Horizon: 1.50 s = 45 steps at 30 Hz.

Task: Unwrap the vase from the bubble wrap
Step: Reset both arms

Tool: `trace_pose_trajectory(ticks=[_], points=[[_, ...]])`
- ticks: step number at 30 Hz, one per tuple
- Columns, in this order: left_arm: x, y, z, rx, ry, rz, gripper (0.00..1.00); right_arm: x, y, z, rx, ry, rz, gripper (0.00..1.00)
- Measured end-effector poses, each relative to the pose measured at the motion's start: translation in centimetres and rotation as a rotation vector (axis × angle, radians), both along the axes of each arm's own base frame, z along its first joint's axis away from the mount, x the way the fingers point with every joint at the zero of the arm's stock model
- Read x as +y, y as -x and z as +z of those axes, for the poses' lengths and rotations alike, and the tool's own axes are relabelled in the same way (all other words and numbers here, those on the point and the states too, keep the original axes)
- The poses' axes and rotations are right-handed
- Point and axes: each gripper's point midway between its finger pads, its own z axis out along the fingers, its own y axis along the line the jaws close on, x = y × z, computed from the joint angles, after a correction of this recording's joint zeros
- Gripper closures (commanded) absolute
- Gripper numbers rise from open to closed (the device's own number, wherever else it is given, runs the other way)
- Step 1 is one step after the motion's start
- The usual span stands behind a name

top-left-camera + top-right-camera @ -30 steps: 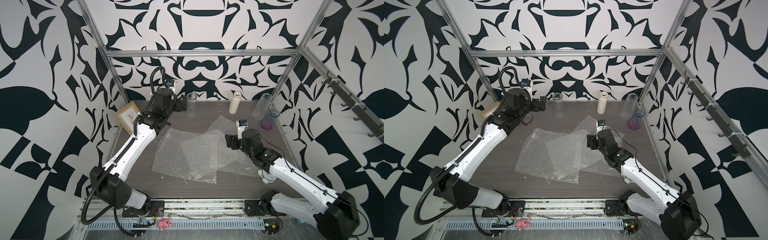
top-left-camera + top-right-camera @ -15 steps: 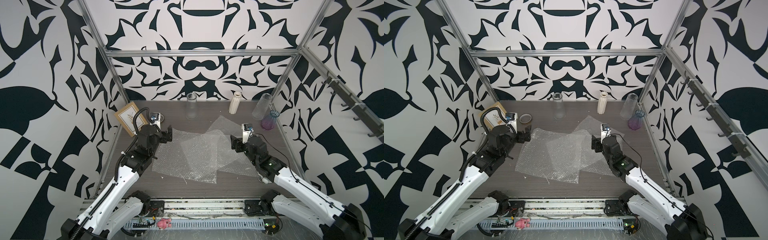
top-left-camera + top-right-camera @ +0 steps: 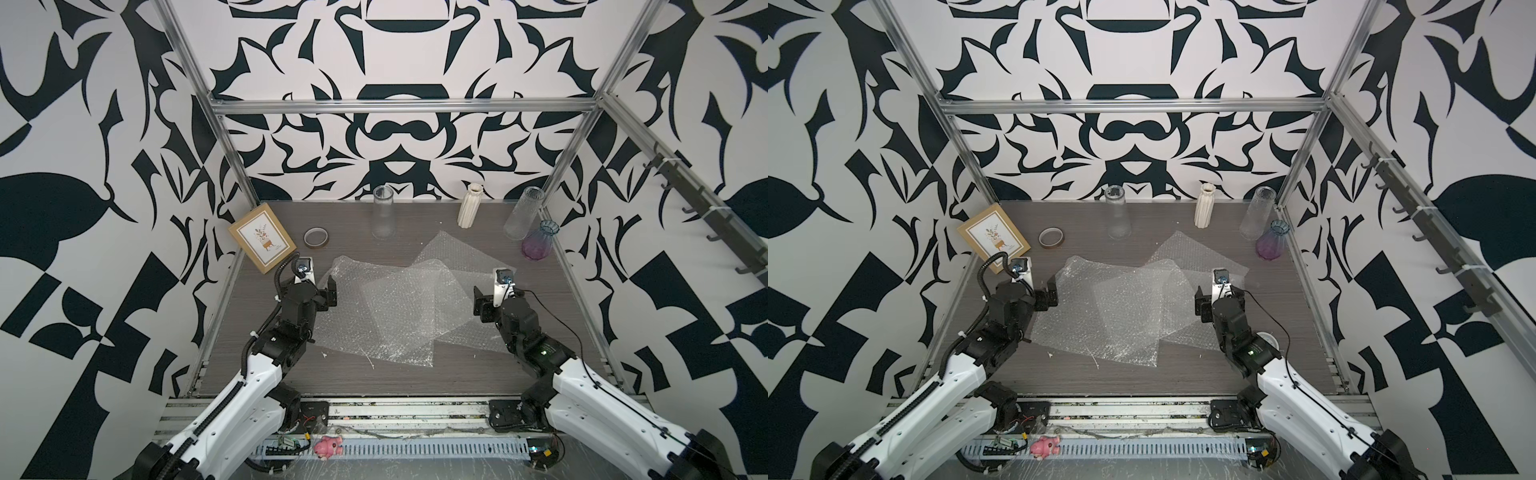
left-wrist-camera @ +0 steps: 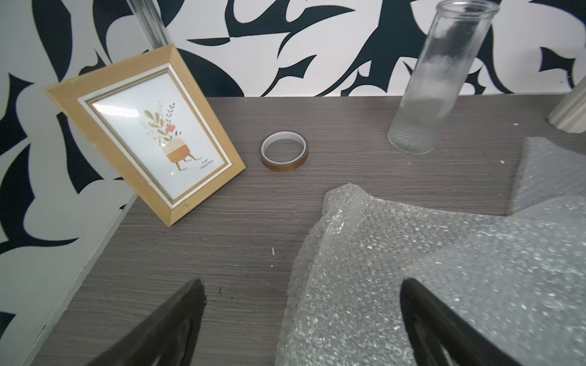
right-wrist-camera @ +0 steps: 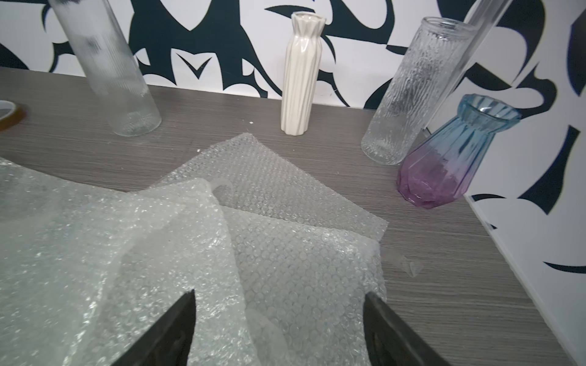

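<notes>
Several sheets of bubble wrap (image 3: pixel 399 307) (image 3: pixel 1121 307) lie flat and overlapping on the middle of the table, with nothing inside them. Bare vases stand along the back: a clear ribbed cylinder (image 3: pixel 383 212) (image 4: pixel 434 79), a white ceramic one (image 3: pixel 468 205) (image 5: pixel 301 73), a textured glass one (image 3: pixel 523 212) (image 5: pixel 409 92) and a blue-to-purple one (image 3: pixel 539 241) (image 5: pixel 450 152). My left gripper (image 3: pixel 326 293) (image 4: pixel 302 285) hovers open over the wrap's left edge (image 4: pixel 412 253). Over the wrap's right part (image 5: pixel 285 260), my right gripper (image 3: pixel 482 301) (image 5: pixel 279 296) is also open and holds nothing.
A wooden picture frame (image 3: pixel 262 237) (image 4: pixel 142 139) leans at the back left, with a roll of tape (image 3: pixel 316 238) (image 4: pixel 284 152) beside it. Metal posts and patterned walls close in the table on three sides. A small clear scrap (image 5: pixel 409 266) lies right of the wrap.
My left arm has pulled back from the clear cylinder at the rear to the wrap's left edge. My right arm has drawn back slightly toward the front. Both grippers stayed open.
</notes>
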Motion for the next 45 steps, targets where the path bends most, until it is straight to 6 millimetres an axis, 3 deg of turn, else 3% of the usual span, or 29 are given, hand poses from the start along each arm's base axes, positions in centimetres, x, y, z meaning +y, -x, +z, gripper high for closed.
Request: trace_pose_trajectory(ticks=[9,20,29,35,41,45], points=[[4.9,-2.8,-4.0,0.072,0.006,0.156,0.01,-3.6,-1.6,-0.8,-0.008,0.08,-0.139,0.16],[7.1,-5.6,-9.5,0.185,0.043,0.195,0.01,-5.3,-4.4,-6.1,0.108,0.177,-0.186,0.16],[6.0,-9.2,-9.0,0.116,0.03,0.107,0.01,-6.6,-6.5,-7.4,0.102,0.139,-0.193,0.15],[5.3,-9.0,-8.7,0.051,0.038,0.048,0.01,-8.0,-8.1,-7.1,0.062,0.093,-0.21,0.15],[4.9,-8.4,-9.8,0.042,0.04,0.025,0.01,-7.3,-8.9,-9.4,0.077,0.083,-0.17,0.16],[4.8,-8.7,-9.1,0.007,0.044,0.022,0.01,-7.2,-9.1,-9.4,0.069,0.074,-0.161,0.16]])
